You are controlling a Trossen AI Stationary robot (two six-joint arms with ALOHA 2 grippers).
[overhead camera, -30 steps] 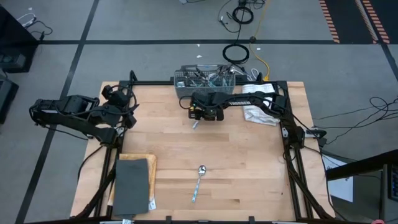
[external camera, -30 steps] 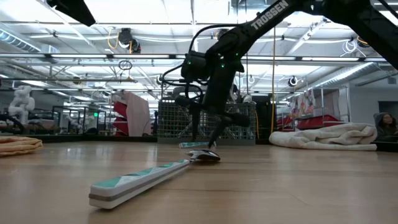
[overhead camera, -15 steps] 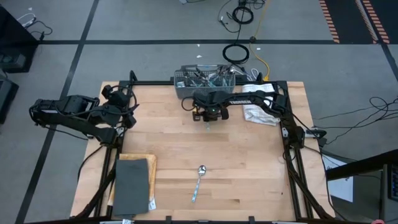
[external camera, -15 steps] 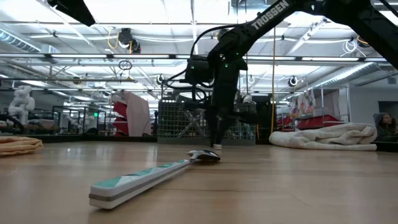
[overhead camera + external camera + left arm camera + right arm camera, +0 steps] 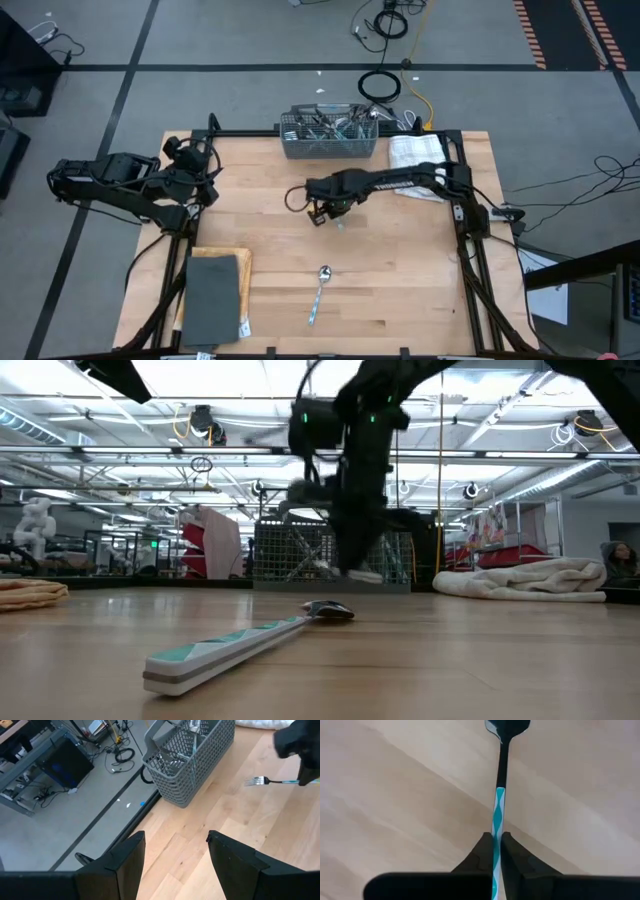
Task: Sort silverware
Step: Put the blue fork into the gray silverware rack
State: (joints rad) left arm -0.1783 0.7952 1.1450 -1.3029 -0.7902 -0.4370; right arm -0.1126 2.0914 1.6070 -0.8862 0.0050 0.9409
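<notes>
Fork (image 5: 498, 815) handle end hidden by right end effector (image 5: 495, 851).

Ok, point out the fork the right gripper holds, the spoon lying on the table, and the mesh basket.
fork (image 5: 257, 781), left wrist view, on its tines.
spoon (image 5: 319, 290), high view, on its handle.
mesh basket (image 5: 329, 148), high view, on its near wall.

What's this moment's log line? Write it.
right gripper: shut on fork, above mid-table | left gripper: open, left edge | spoon: on table
</notes>
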